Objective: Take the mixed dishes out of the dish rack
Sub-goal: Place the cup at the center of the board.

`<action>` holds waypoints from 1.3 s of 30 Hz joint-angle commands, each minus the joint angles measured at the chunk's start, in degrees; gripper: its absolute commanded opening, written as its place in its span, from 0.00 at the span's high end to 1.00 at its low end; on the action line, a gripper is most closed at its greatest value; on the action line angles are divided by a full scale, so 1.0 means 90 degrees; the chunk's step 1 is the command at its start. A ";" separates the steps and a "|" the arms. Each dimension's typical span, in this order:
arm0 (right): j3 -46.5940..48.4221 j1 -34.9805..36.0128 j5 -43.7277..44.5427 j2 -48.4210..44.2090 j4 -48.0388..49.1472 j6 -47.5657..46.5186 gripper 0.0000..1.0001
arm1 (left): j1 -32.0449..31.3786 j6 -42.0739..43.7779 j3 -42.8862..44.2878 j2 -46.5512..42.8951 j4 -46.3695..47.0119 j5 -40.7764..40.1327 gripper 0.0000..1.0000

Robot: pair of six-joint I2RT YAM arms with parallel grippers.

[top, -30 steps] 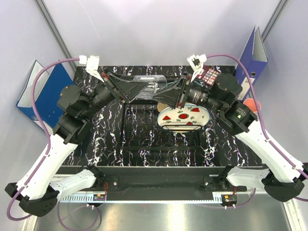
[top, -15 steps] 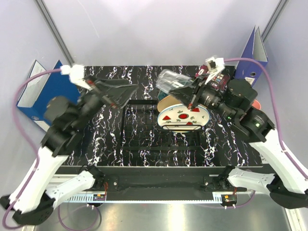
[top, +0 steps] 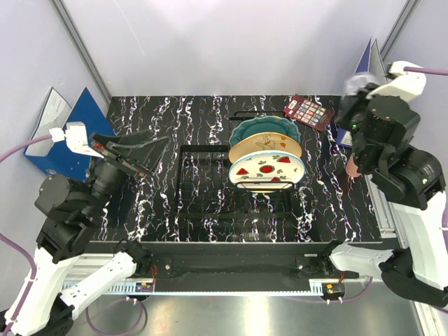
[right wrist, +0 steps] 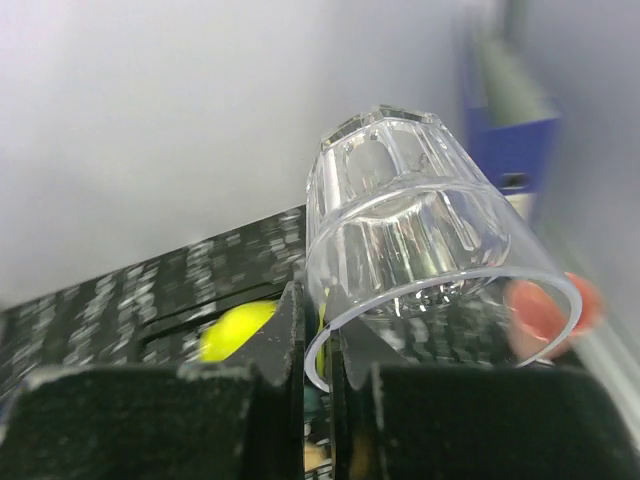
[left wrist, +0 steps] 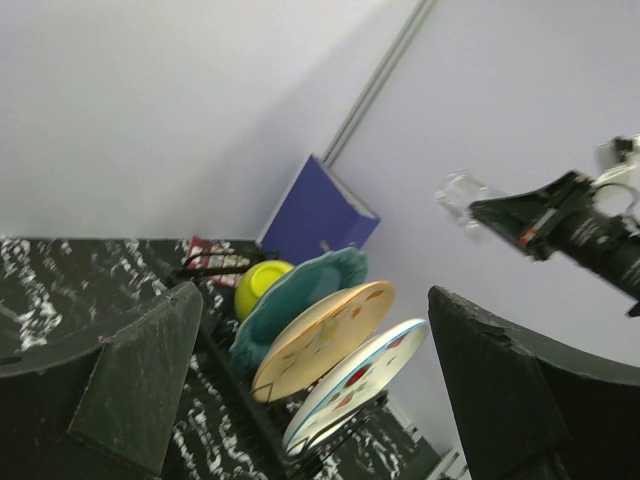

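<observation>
The black wire dish rack (top: pixel 210 183) stands mid-table. In its right slots stand the teal scalloped plate (top: pixel 266 129), the cream floral plate (top: pixel 264 145) and the white plate with red fruit marks (top: pixel 266 168). The small yellow-green bowl (left wrist: pixel 262 286) sits behind them. My right gripper (right wrist: pixel 318 300) is shut on the rim of the clear glass (right wrist: pixel 420 230), held in the air at the table's right side. The pink cup (top: pixel 352 168) stands below it, partly hidden by the right arm (top: pixel 381 122). My left gripper (top: pixel 133 149) is open and empty, left of the rack.
Blue ring binders lean on the left wall (top: pixel 70 133) and in the far right corner (top: pixel 367 59). A dark red patterned card (top: pixel 309 110) lies at the back right of the black marbled table (top: pixel 161 203).
Both grippers met at the glass over the rack's back. The right gripper has carried the glass away to the right. The left gripper has pulled back to the left, empty.
</observation>
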 commanded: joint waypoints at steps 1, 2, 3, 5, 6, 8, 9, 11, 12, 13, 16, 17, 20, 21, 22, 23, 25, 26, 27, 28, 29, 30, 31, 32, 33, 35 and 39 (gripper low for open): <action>0.0575 -0.0644 0.1293 -0.0024 -0.0618 -0.0196 1.00 | 0.0012 0.0216 -0.0370 -0.0287 -0.0154 -0.0332 0.01; 0.0663 -0.0761 0.1235 0.0034 -0.0764 -0.0157 1.00 | 0.0012 0.0197 -0.0448 -0.0307 -0.0164 -0.0322 0.01; 0.0731 -0.1140 0.0993 0.0248 -0.1162 -0.0041 1.00 | 0.0012 0.0168 -0.0584 -0.0327 -0.0174 -0.0284 0.01; 0.0800 -0.1688 0.0427 0.0493 -0.1448 0.0194 1.00 | 0.0012 0.0109 -0.0712 -0.0346 -0.0184 -0.0167 0.01; 0.0713 -0.1971 0.0124 0.0668 -0.1526 0.0282 1.00 | 0.0012 0.0051 -0.0809 -0.0337 -0.0203 -0.0127 0.01; 0.0469 -0.2303 -0.0393 0.0864 -0.1585 0.0584 1.00 | 0.0012 0.0031 -0.0849 -0.0347 -0.0281 0.0019 0.01; 0.0391 -0.2518 -0.0677 0.0904 -0.1663 0.0740 1.00 | 0.0012 0.0031 -0.0830 -0.0347 -0.0359 0.0039 0.01; -0.0009 -0.3182 -0.1504 0.1021 -0.1722 0.1160 1.00 | 0.0012 0.0070 -0.0820 -0.0405 -0.0544 0.0020 0.01; -0.0194 -0.3378 -0.1819 0.1040 -0.1751 0.1307 1.00 | 0.0012 0.0099 -0.0830 -0.0444 -0.0593 -0.0009 0.01; -0.0641 -0.3766 -0.2112 0.1050 -0.1752 0.1550 1.00 | 0.0012 0.0109 -0.0859 -0.0493 -0.0661 -0.0048 0.01; -0.1801 -0.4092 -0.2759 0.0895 -0.1626 0.1912 1.00 | 0.0012 0.0089 -0.1025 -0.0717 -0.0682 -0.0117 0.01; -0.2107 -0.4122 -0.2808 0.0682 -0.1528 0.1962 1.00 | 0.0012 0.0080 -0.1083 -0.0776 -0.0691 -0.0136 0.01; -0.3045 -0.4161 -0.2808 0.0397 -0.1303 0.2118 1.00 | 0.0012 0.0060 -0.1269 -0.0874 -0.0701 -0.0137 0.01; -0.3202 -0.4180 -0.2818 0.0367 -0.1293 0.2167 1.00 | 0.0012 0.0031 -0.1327 -0.0874 -0.0711 -0.0117 0.01; -0.3494 -0.4190 -0.2847 0.0377 -0.1273 0.2225 1.00 | 0.0012 0.0021 -0.1347 -0.0864 -0.0711 -0.0098 0.01; -0.3622 -0.4190 -0.2935 0.0396 -0.1283 0.2274 1.00 | 0.0012 -0.0018 -0.1386 -0.0845 -0.0701 -0.0049 0.01; -0.3915 -0.4374 -0.2935 0.0445 -0.1342 0.2459 1.00 | 0.0012 -0.0057 -0.1387 -0.0757 -0.0711 0.0019 0.01; -0.4013 -0.4385 -0.2897 0.0426 -0.1342 0.2509 1.00 | 0.0012 -0.0086 -0.1387 -0.0728 -0.0701 0.0087 0.01; -0.4111 -0.4415 -0.2896 0.0406 -0.1293 0.2558 1.00 | 0.0012 -0.0096 -0.1396 -0.0698 -0.0711 0.0127 0.01; -0.4276 -0.4434 -0.2896 0.0406 -0.1283 0.2635 1.00 | 0.0012 -0.0115 -0.1396 -0.0669 -0.0721 0.0146 0.01; -0.4345 -0.4473 -0.2906 0.0396 -0.1273 0.2675 1.00 | 0.0012 -0.0145 -0.1435 -0.0669 -0.0711 0.0166 0.01; -0.4404 -0.4551 -0.2954 0.0406 -0.1244 0.2714 1.00 | 0.0012 -0.0164 -0.1455 -0.0669 -0.0711 0.0166 0.01; -0.4501 -0.4600 -0.2994 0.0435 -0.1254 0.2753 1.00 | 0.0012 -0.0184 -0.1474 -0.0669 -0.0721 0.0166 0.01; -0.4551 -0.4649 -0.3100 0.0513 -0.1244 0.2782 1.00 | 0.0012 -0.0232 -0.1532 -0.0659 -0.0711 0.0166 0.01; -0.4609 -0.4775 -0.3179 0.0552 -0.1205 0.2783 1.00 | 0.0012 -0.0243 -0.1562 -0.0649 -0.0711 0.0176 0.01; -0.4795 -0.4893 -0.3393 0.0640 -0.1098 0.2783 1.00 | 0.0012 -0.0281 -0.1621 -0.0610 -0.0711 0.0186 0.01; -0.5214 -0.5342 -0.3726 0.0601 -0.0698 0.2802 1.00 | 0.0012 -0.0311 -0.1699 -0.0523 -0.0711 0.0186 0.01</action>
